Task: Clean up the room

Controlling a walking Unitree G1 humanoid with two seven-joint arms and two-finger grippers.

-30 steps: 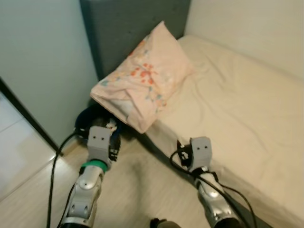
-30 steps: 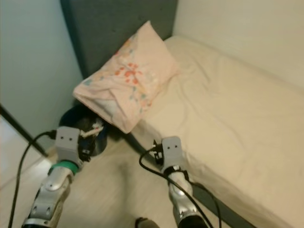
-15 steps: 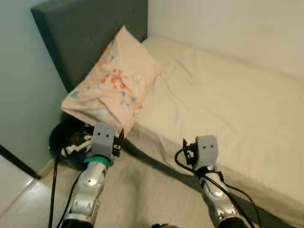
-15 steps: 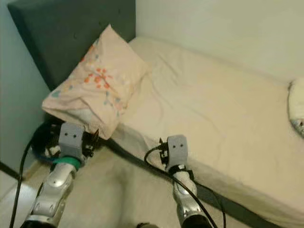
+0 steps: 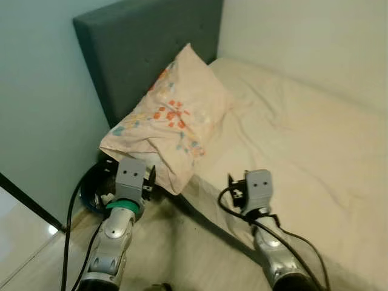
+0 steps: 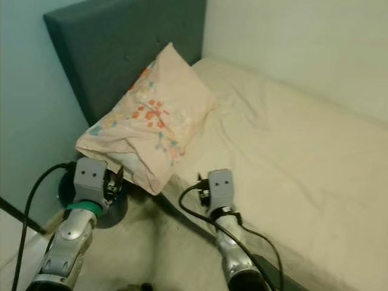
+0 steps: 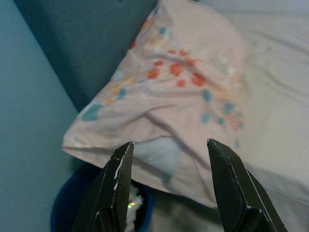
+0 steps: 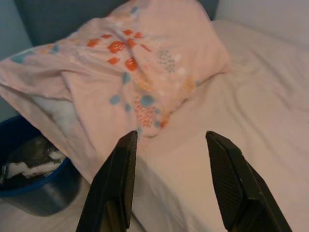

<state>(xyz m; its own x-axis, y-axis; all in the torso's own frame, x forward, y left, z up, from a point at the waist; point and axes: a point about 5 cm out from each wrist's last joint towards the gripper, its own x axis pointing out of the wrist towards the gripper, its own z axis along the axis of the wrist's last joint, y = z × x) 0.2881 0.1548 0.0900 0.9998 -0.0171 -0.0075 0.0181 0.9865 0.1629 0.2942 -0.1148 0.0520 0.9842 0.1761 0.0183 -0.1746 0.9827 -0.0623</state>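
While a floral pillow (image 5: 170, 121) leans against the grey headboard (image 5: 139, 48), overhanging the bed (image 5: 291, 139) edge above a blue bin (image 8: 34, 186), left gripper (image 7: 169, 159) and right gripper (image 8: 169, 145) hover nearby, jaws spread, empty.

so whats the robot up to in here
The robot stands at the head corner of a bed, both arms raised toward a floral pillow. The pillow leans on the grey headboard and hangs over the mattress edge above a blue bin with trash in it. The left pincer and right pincer are both open and empty, pointed at the pillow without touching it.
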